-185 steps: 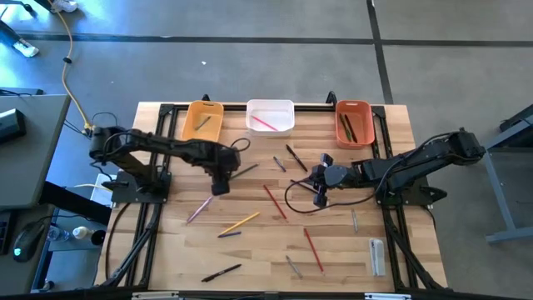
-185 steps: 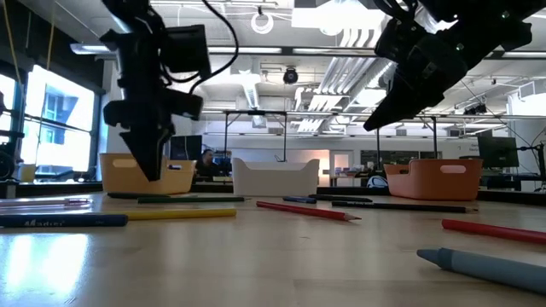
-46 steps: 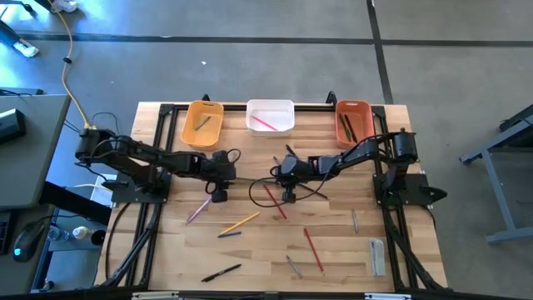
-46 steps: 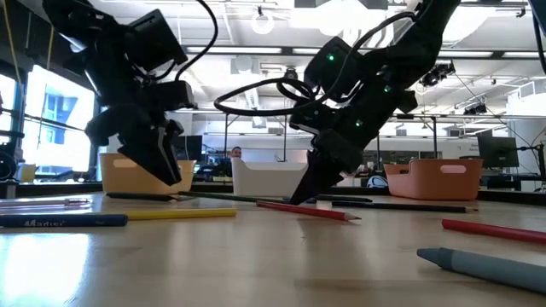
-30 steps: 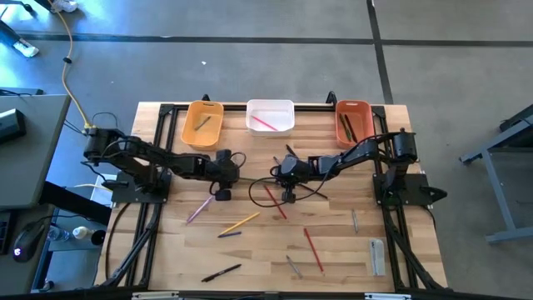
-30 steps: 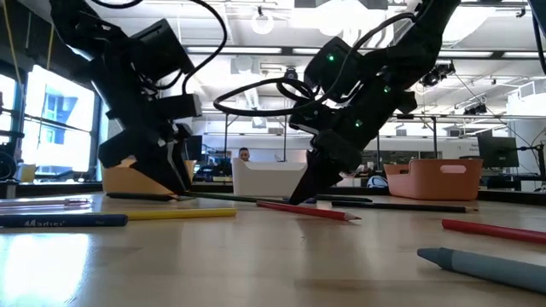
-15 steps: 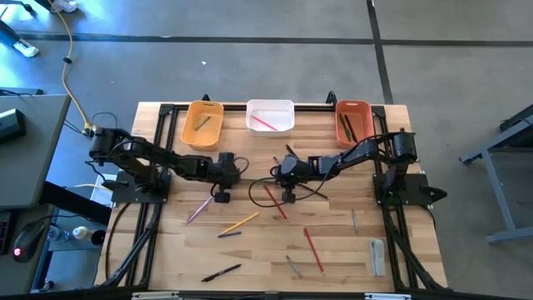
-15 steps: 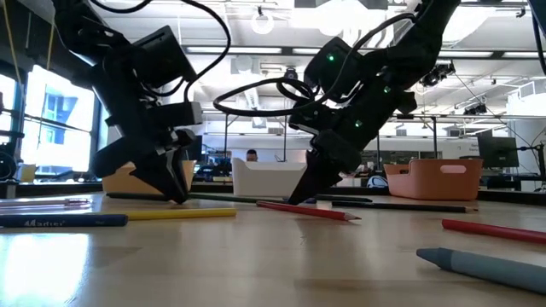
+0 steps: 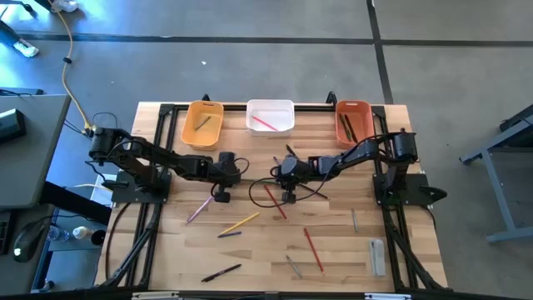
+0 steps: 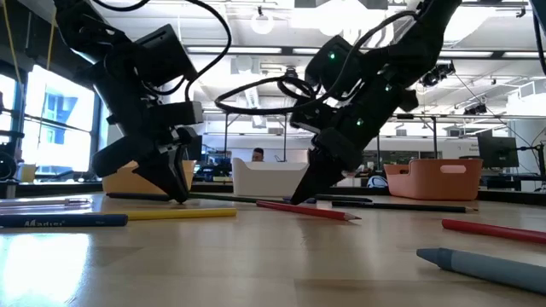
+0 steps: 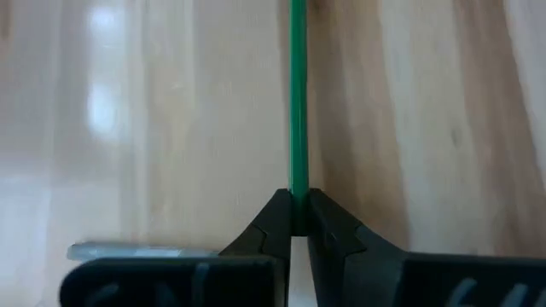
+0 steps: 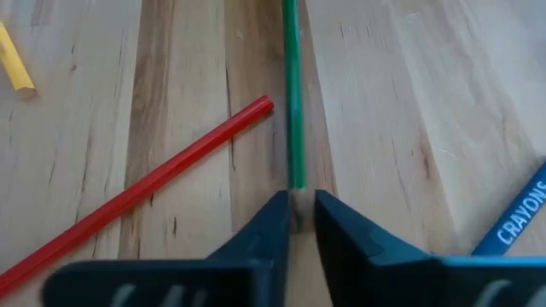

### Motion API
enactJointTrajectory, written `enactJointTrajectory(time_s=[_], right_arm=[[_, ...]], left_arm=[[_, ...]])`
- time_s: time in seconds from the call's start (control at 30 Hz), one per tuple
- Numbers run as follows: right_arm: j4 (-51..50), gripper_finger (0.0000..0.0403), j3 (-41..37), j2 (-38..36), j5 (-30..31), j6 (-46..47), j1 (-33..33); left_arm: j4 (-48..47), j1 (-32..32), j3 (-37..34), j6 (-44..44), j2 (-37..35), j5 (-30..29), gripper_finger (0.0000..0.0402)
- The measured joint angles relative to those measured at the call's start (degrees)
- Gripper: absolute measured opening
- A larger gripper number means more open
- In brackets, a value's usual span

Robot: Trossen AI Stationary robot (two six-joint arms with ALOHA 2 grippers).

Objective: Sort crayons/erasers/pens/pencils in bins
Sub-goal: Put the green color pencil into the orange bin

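Observation:
A green pencil (image 9: pixel 258 170) lies flat on the wooden table between my two grippers. My left gripper (image 9: pixel 238 169) is shut on the end of the pencil toward the table's left (image 11: pixel 297 94). My right gripper (image 9: pixel 277 171) stands slightly open at the other end (image 12: pixel 292 94), a fingertip on either side; I cannot tell whether they touch it. In the low view both grippers, left (image 10: pixel 181 199) and right (image 10: pixel 299 201), slant down to the tabletop. Three bins stand along the far edge: yellow-orange (image 9: pixel 202 122), white (image 9: pixel 270 117) and red-orange (image 9: pixel 353 122). My left gripper pinches the green pencil's very end (image 11: pixel 297 194) between its two fingertips. The fingers slant down from the table's left and lie along the pencil. The pencil stretches away from them, lying flat on the table.
Loose on the table are a red pencil (image 9: pixel 275 201), a pink one (image 9: pixel 198 210), a yellow one (image 9: pixel 241 222), another red one (image 9: pixel 313 249), a black pen (image 9: pixel 221 272), a whitish oblong (image 9: pixel 377 256) and a blue crayon (image 12: pixel 516 217).
My left gripper has sunk a little to the tabletop at the green pencil's left end and has shut on it. The pencil has stayed flat on the table.

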Motion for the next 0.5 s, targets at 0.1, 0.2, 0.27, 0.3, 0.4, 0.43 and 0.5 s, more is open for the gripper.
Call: enactJointTrajectory(time_s=[0.1,0.2,0.27,0.3,0.4,0.43,0.5], right_arm=[[-1.1,0.0102,0.0,-2.8,2.9,0.0,0.8],[-4.6,0.013,0.0,-6.4,6.5,-0.4,2.0],[-6.7,0.0139,0.0,-9.2,7.8,-0.5,2.8],[-8.2,0.014,0.1,-10.7,8.4,-0.5,3.3],[-12.6,0.0132,0.1,-14.9,9.5,-0.5,4.8],[-14.5,0.0125,0.1,-16.1,10.7,-0.5,5.5],[-17.0,0.0105,0.1,-18.2,13.6,-0.5,6.8]], left_arm=[[-0.5,0.3,1.4,-0.5,-0.4,-1.1,0.0005],[-1.9,1.0,3.0,-1.5,-1.1,-1.8,0.0004],[-3.0,1.7,3.9,-2.4,-1.1,-2.2,0.0004],[-3.2,2.1,4.5,-2.9,-1.3,-2.8,0.0004],[-2.9,3.6,6.7,-6.4,-1.6,-4.6,0.0004],[-3.1,4.3,7.6,-8.0,-1.6,-4.7,0.0004],[-2.9,5.8,9.6,-9.9,-1.6,-4.9,0.0004]])
